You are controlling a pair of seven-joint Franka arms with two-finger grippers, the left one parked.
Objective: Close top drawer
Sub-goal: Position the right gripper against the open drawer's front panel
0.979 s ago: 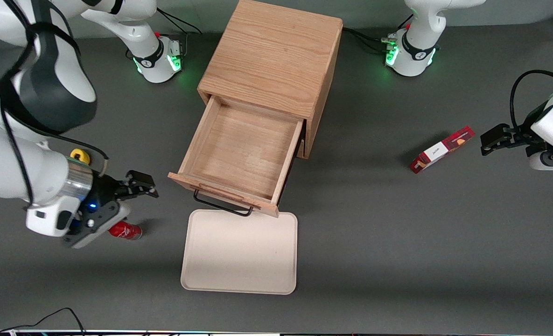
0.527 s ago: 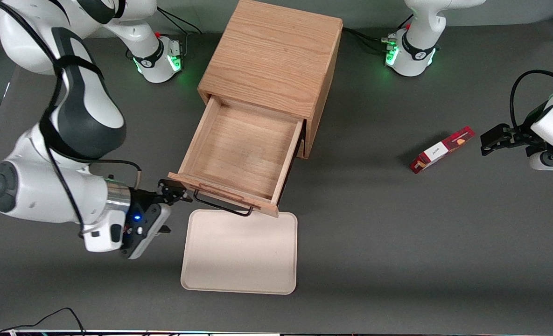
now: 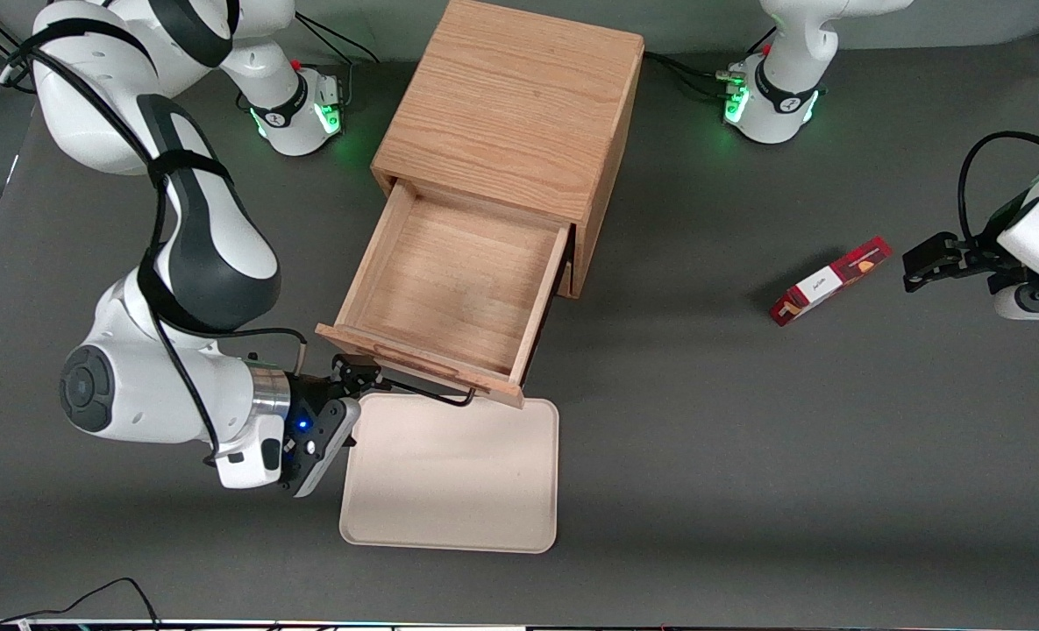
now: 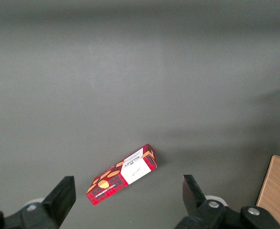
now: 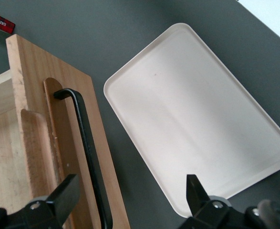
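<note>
The oak cabinet point(image 3: 510, 105) stands on the dark grey tabletop point(image 3: 747, 456) about midway between the two arm bases, its front turned toward the front camera. Its top drawer point(image 3: 458, 272) is pulled far out of it, the light wood box bare inside, so nothing in it would hinder a push home. The drawer front overhangs the farther edge of a cream tray point(image 3: 458, 482), which lies flat and nearer the camera than the cabinet; the tray sits lower than the drawer and, as I judge it, should not block the travel. The right gripper point(image 3: 361, 372) hangs just in front of the drawer front, at the corner toward the working arm's end, level with the end of the black wire handle point(image 3: 431, 394). In the right wrist view the jaws stand wide apart and hold nothing, with the handle point(image 5: 85, 143) and the front board point(image 5: 35, 86) close before them. That placement suggests a flat push on the front rather than a grasp. Pushing so near one corner could skew the drawer in its runners, so contact closer to the middle would be safer. A red tartan biscuit box point(image 3: 830, 280) lies well apart toward the parked arm's end, clear of the work. The tabletop is matt and even, with soft shadows under the cabinet and the tray; a cable trails along its nearest edge, and a little of the room shows past the table's far left corner.
</note>
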